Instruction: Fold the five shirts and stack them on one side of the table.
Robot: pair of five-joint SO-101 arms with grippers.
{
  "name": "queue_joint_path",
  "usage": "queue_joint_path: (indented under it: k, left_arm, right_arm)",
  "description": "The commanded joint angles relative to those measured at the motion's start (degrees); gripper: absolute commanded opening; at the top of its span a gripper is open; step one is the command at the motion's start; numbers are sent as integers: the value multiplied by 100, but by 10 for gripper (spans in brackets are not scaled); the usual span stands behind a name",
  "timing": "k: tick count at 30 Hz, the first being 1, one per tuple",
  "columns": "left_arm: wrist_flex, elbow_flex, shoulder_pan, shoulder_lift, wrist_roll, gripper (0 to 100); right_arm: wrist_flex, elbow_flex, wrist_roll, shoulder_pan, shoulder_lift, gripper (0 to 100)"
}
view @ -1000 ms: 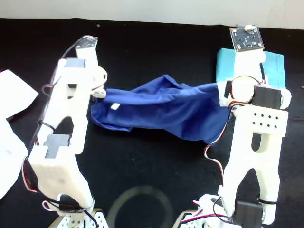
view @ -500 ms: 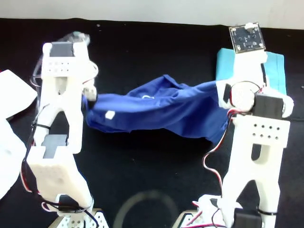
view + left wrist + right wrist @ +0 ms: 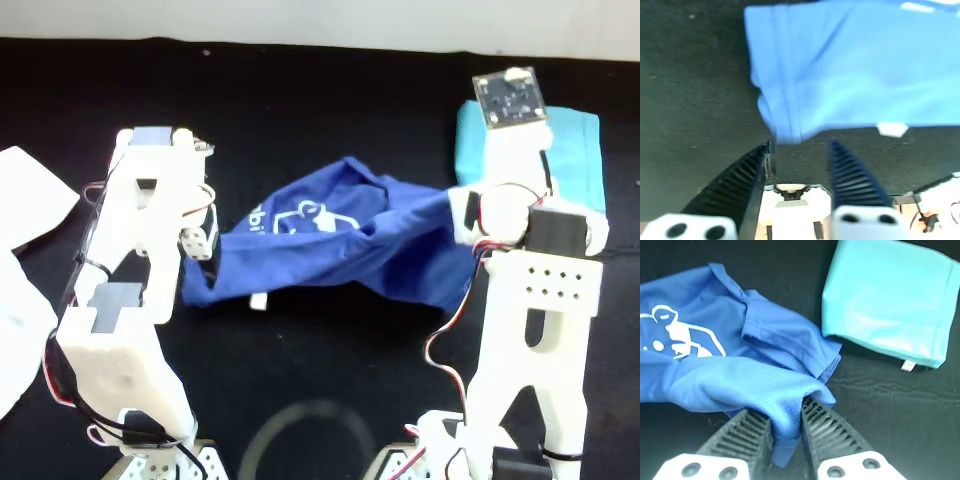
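A dark blue shirt (image 3: 340,240) with a white print lies stretched across the middle of the black table (image 3: 320,100). My right gripper (image 3: 786,415) is shut on a bunched fold of the shirt (image 3: 730,375) at its right end, beside a folded cyan shirt (image 3: 890,305). At the shirt's left end, my left gripper (image 3: 800,146) is open, and the shirt's hem (image 3: 785,125) lies just past its fingertips. In the high view the left gripper (image 3: 198,245) is next to the shirt's left corner.
The folded cyan shirt (image 3: 578,160) sits at the far right, partly behind the right arm (image 3: 530,290). White shirts (image 3: 25,200) lie loose at the table's left edge. A small white tag (image 3: 258,300) hangs from the blue shirt's near edge.
The left arm pulled the shirt's left end toward the near side, and the cloth turned over so its white print shows. The right arm barely moved and kept its hold.
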Motion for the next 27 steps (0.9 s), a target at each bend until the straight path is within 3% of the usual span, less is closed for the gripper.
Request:
queue_joint_path:
  k: [1, 9, 11, 18, 27]
  left_arm:
    - [-246, -251, -57, -40, -35, 202]
    - [-431, 382, 13, -48, -70, 204]
    - [-519, 760, -84, -66, -404, 203]
    - [-1793, 1763, -532, -92, -536, 203]
    - [-1776, 1235, -532, -101, -501, 202]
  right_arm:
    - [-101, 31, 35, -31, -198, 5]
    - [-101, 22, 35, -13, -198, 5]
    - [-101, 4, 44, -13, -198, 5]
    - [-101, 13, 44, -13, -198, 5]
    - [-224, 57, 44, -22, -198, 5]
